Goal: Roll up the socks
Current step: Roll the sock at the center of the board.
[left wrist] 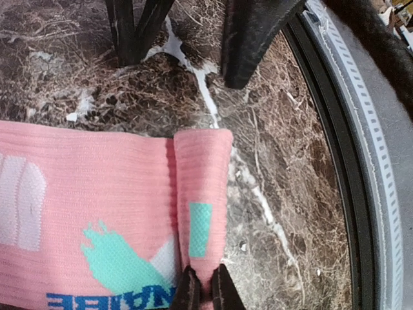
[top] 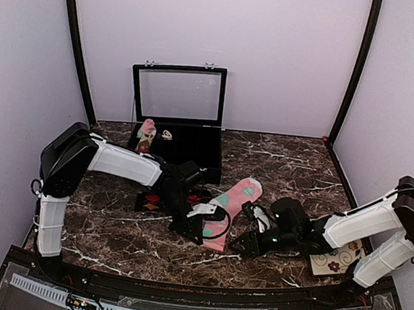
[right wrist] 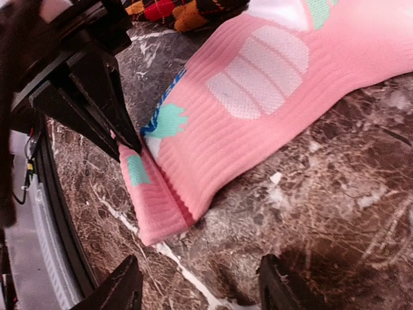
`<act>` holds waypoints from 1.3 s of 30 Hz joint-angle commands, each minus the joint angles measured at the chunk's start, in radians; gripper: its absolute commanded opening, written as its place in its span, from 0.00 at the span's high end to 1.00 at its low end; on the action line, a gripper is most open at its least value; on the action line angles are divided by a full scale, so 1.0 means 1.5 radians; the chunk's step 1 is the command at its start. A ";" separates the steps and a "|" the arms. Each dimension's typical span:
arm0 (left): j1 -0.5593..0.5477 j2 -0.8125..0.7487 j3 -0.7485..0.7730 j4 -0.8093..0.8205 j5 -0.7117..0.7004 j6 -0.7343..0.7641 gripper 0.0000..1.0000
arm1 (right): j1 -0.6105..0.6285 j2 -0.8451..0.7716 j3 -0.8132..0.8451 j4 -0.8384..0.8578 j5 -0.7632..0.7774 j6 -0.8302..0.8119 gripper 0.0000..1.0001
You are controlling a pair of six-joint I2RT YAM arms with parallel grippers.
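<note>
Case (top: pixel 192 154): black, lid up, at left part of far edge of table (top: pixel 293 170). Holds 1 upright roll (top: pixel 145 135) at its left end and 1 small white item (top: pixel 167 135) just beside it; item too small to identify.

Pink sock (top: pixel 238 198): flat on table centre, lying diagonally, its near end turned over in 1 fold (left wrist: pixel 201 194). Argyle sock (top: pixel 151 201): flat, left of pink sock, partly under left arm.

Left arm: reaches from near-left corner, elbow high, wrist angled down. Left gripper (left wrist: pixel 203 290) clenched on edge of the fold.

Right arm: stretched low from near-right corner toward centre. Right gripper (right wrist: pixel 200 261) released, fingers spread wide, facing the folded end, not touching it.
</note>
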 commanded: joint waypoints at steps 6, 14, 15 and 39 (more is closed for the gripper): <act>0.028 0.080 0.066 -0.157 0.074 -0.054 1.00 | 0.079 -0.199 -0.031 -0.086 0.324 -0.095 0.00; 0.030 0.115 0.097 -0.162 0.079 -0.157 1.00 | 0.088 -0.243 -0.095 0.050 0.352 -0.118 0.01; 0.029 0.122 0.101 -0.165 0.076 -0.165 1.00 | 0.106 -0.237 -0.106 0.080 0.348 -0.157 0.01; 0.035 0.166 0.098 -0.201 0.047 -0.167 1.00 | 0.235 0.055 0.065 0.106 0.276 -0.614 0.54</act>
